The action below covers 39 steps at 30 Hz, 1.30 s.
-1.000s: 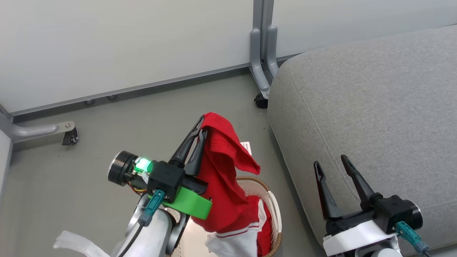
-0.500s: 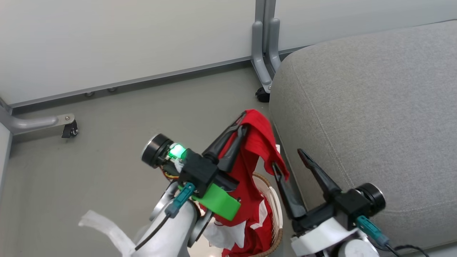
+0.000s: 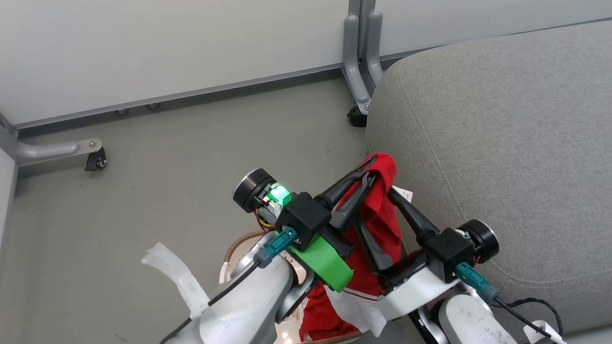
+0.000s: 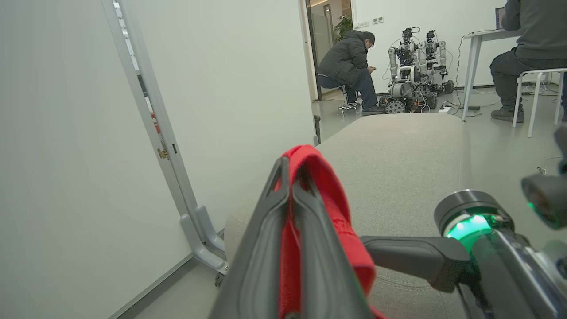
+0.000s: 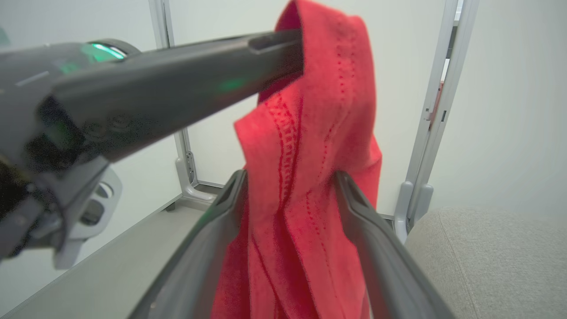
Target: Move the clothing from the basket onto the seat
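Note:
My left gripper is shut on the top fold of the red clothing and holds it up just left of the grey seat. The fabric hangs down, and its white-trimmed lower end reaches the basket, most of which my arms hide. My right gripper is open, one finger on each side of the hanging cloth. In the left wrist view the shut fingers pinch the red clothing in front of the seat. In the right wrist view the clothing hangs between my open right gripper.
A grey partition foot with a caster stands on the floor at the seat's far corner, and another caster foot stands at the left. Beyond the seat, a seated person and parked robots are far off.
My left gripper has carried the clothing to the right, up to the seat's edge. My right gripper has swung left, and its open fingers now straddle the hanging fabric. The camera has shifted slightly.

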{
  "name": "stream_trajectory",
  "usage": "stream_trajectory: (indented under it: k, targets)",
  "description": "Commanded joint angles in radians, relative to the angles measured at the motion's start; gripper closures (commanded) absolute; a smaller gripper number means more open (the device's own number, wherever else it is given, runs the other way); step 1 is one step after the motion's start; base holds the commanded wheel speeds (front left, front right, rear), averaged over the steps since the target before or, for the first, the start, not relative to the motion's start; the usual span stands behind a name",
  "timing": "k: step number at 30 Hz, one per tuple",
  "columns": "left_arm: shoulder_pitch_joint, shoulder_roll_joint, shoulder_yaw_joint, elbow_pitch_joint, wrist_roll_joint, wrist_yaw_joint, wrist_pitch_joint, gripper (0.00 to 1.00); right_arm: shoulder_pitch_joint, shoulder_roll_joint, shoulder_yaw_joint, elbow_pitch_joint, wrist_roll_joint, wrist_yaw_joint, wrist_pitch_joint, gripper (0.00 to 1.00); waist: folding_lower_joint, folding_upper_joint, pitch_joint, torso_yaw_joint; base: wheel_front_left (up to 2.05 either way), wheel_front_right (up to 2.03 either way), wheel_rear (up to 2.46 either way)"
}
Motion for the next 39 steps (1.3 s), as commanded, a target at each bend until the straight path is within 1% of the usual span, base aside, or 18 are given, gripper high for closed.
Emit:
stream_trajectory:
  k: [1, 2, 3, 4, 10, 17, 18, 19, 20, 21, 28, 32, 39]
  targets:
    - [-0.019, 0.0, -0.013, 0.003, -0.019, 0.008, 0.004, 1.0, -0.005, 0.0, -0.004, 0.0, -0.005, 0.0, -0.003, 0.0, 0.0001, 0.0, 0.002, 0.005, 0.0, 0.0, 0.0]
    - [-0.024, 0.0, -0.024, 0.005, -0.031, 0.012, 0.004, 1.0, -0.005, 0.0, -0.008, -0.002, -0.01, 0.0, -0.003, 0.14, 0.0001, 0.0, 0.003, 0.008, 0.0, 0.0, 0.0]
    - [-0.028, 0.0, -0.032, 0.006, -0.04, 0.015, 0.003, 1.0, -0.003, 0.0, -0.007, -0.004, -0.001, 0.0, -0.003, 0.64, 0.0001, 0.0, 0.004, 0.009, 0.0, 0.0, 0.0]
    - [-0.033, 0.0, -0.04, 0.008, -0.049, 0.02, 0.003, 1.0, -0.003, 0.001, 0.002, -0.006, 0.01, 0.0, -0.003, 1.0, 0.0001, 0.0, 0.005, 0.01, 0.0, 0.0, 0.0]
    - [-0.048, 0.0, -0.062, 0.031, -0.072, 0.046, 0.0, 1.0, -0.001, 0.001, -0.003, -0.017, 0.02, 0.0, -0.003, 1.0, 0.0001, 0.0, 0.002, 0.011, 0.0, 0.0, 0.0]
    - [-0.049, 0.001, -0.06, 0.053, -0.091, 0.065, -0.001, 1.0, 0.008, 0.001, -0.02, -0.033, 0.02, 0.0, -0.003, 1.0, 0.0001, 0.0, -0.003, 0.014, 0.0, 0.0, 0.0]
    - [-0.051, 0.001, -0.058, 0.053, -0.092, 0.066, -0.002, 0.88, 0.009, 0.001, -0.022, -0.035, 0.02, 0.0, -0.003, 1.0, 0.0001, 0.0, -0.002, 0.016, 0.0, 0.0, 0.0]
    - [-0.052, 0.001, -0.056, 0.054, -0.093, 0.067, -0.003, 0.59, 0.01, 0.001, -0.025, -0.036, 0.02, 0.0, -0.003, 1.0, 0.0001, 0.0, -0.002, 0.017, 0.0, 0.0, 0.0]
    - [-0.05, 0.001, -0.054, 0.055, -0.096, 0.071, -0.003, 0.4, 0.01, 0.001, -0.028, -0.037, 0.02, 0.0, -0.003, 1.0, 0.0001, 0.0, -0.002, 0.019, 0.0, 0.0, 0.0]
    - [-0.048, 0.001, -0.049, 0.054, -0.098, 0.075, -0.005, 0.0, 0.011, 0.001, -0.031, -0.038, 0.021, 0.0, -0.003, 1.0, 0.0001, 0.0, -0.001, 0.021, 0.0, 0.0, 0.0]
    - [-0.011, 0.02, -0.024, 0.057, -0.126, 0.083, -0.008, 0.0, 0.015, 0.002, -0.059, -0.053, 0.02, 0.0, -0.003, 1.0, 0.0001, 0.0, 0.008, 0.036, 0.0, 0.0, 0.0]
    - [0.02, 0.036, 0.006, 0.042, -0.132, 0.106, -0.01, 0.0, 0.019, 0.002, -0.079, -0.056, 0.016, 0.0, -0.003, 1.0, 0.0001, 0.0, 0.007, 0.043, 0.0, 0.0, 0.0]
    - [0.117, 0.082, 0.081, 0.0, -0.143, 0.157, -0.009, 0.0, 0.04, 0.001, -0.11, -0.069, 0.015, -0.001, -0.003, 1.0, 0.0001, 0.0, -0.001, 0.059, 0.0, 0.0, 0.0]
